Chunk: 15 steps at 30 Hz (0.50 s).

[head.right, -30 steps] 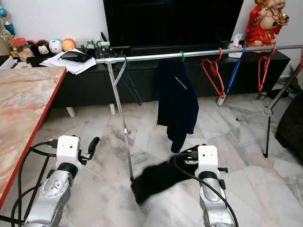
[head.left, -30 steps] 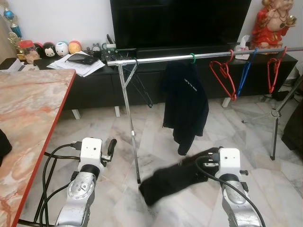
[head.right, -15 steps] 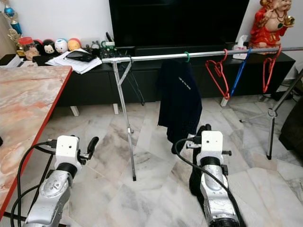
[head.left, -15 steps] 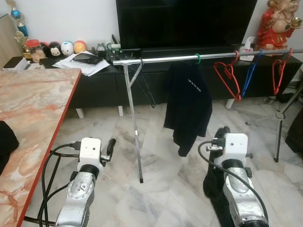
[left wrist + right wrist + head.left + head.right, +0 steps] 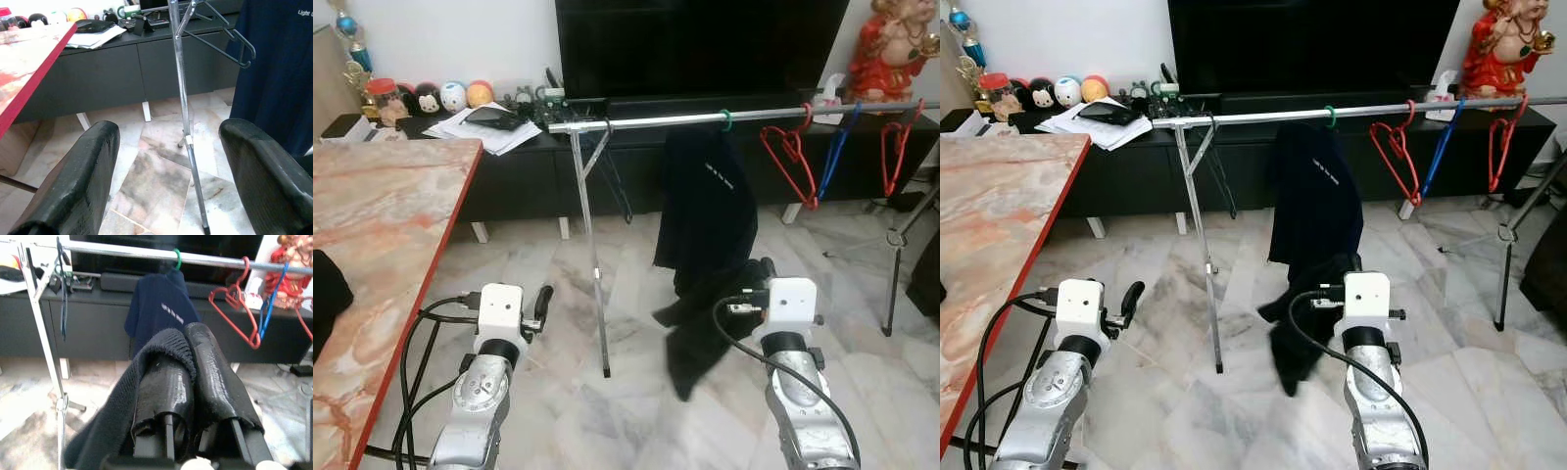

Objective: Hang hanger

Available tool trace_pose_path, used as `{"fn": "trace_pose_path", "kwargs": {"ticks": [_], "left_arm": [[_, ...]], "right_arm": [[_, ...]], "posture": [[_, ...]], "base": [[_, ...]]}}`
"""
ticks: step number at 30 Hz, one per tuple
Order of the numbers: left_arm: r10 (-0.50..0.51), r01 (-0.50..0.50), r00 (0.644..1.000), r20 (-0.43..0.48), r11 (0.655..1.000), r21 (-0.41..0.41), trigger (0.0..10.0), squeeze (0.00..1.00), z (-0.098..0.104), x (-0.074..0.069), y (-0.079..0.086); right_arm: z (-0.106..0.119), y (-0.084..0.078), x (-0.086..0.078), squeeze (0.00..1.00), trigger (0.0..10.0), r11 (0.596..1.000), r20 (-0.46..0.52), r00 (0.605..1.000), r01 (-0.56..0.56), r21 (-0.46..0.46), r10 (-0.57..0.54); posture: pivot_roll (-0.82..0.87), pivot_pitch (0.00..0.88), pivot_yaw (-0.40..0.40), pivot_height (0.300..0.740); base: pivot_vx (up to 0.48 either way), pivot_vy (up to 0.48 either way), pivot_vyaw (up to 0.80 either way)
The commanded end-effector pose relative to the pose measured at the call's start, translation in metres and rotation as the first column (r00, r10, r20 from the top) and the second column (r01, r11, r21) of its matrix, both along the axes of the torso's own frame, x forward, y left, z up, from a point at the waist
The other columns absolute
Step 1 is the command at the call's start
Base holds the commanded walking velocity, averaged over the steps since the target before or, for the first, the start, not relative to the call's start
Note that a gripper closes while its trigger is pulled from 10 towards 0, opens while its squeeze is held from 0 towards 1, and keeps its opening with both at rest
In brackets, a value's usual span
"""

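Left eye view takes in one silver clothes rail (image 5: 656,121) running across the room in front of a long black TV cabinet (image 5: 509,181), and on it I count one green hanger (image 5: 726,120) carrying a dark shirt (image 5: 705,215), two red hangers (image 5: 790,157) (image 5: 897,157) toward the rail's right end with one blue hanger (image 5: 835,152) between them, and one black hanger (image 5: 612,171) at the rail's left end beside its upright leg. The right gripper (image 5: 195,377) has its two black fingers pressed together on a dark garment (image 5: 700,333), which drapes over the fingers and hangs clear of the floor in front of the hanging shirt's lower end. The left gripper (image 5: 166,166) is held low and spread wide, gripping nothing, with the rail's leg seen between its fingers. A marble-patterned table (image 5: 382,245) with a red edge takes up the left side, leaving a lane of pale marble floor (image 5: 558,294) between its edge and the rail's leg. On the cabinet's left end lie papers (image 5: 475,127) and four small round toys (image 5: 440,96); a red figurine (image 5: 896,49) stands at its right end, and a big dark TV screen (image 5: 700,44) sits behind the rail's middle.
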State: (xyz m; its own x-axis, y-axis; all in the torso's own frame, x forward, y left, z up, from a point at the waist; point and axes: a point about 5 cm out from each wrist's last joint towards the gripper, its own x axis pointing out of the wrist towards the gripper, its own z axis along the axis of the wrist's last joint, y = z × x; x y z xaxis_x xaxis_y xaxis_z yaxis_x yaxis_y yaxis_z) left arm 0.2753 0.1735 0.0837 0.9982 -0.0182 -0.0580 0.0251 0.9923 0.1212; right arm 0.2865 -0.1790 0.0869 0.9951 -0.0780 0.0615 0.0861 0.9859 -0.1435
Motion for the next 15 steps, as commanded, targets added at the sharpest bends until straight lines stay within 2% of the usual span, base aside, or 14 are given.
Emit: {"fn": "trace_pose_path", "kwargs": {"ticks": [1, 15], "left_arm": [[0.014, -0.014, 1.0, 0.021, 1.0, -0.003, 10.0, 0.0, 0.0037, 0.0028, 0.002], [0.005, -0.004, 1.0, 0.026, 1.0, -0.007, 10.0, 0.0, 0.0044, 0.0051, -0.0002]], "right_arm": [[0.0124, 0.0, 0.0047, 0.0, 10.0, 1.0, 0.052, 0.999, -0.005, 0.0, 0.005], [0.0105, 0.0001, 0.0033, 0.0, 10.0, 1.0, 0.042, 0.999, -0.004, -0.013, 0.004]], "posture": [[-0.08, 0.0, -0.007, 0.74], [-0.08, 0.0, -0.005, 0.74]], "base": [[0.285, 0.0, 0.0], [0.308, 0.0, 0.0]]}}
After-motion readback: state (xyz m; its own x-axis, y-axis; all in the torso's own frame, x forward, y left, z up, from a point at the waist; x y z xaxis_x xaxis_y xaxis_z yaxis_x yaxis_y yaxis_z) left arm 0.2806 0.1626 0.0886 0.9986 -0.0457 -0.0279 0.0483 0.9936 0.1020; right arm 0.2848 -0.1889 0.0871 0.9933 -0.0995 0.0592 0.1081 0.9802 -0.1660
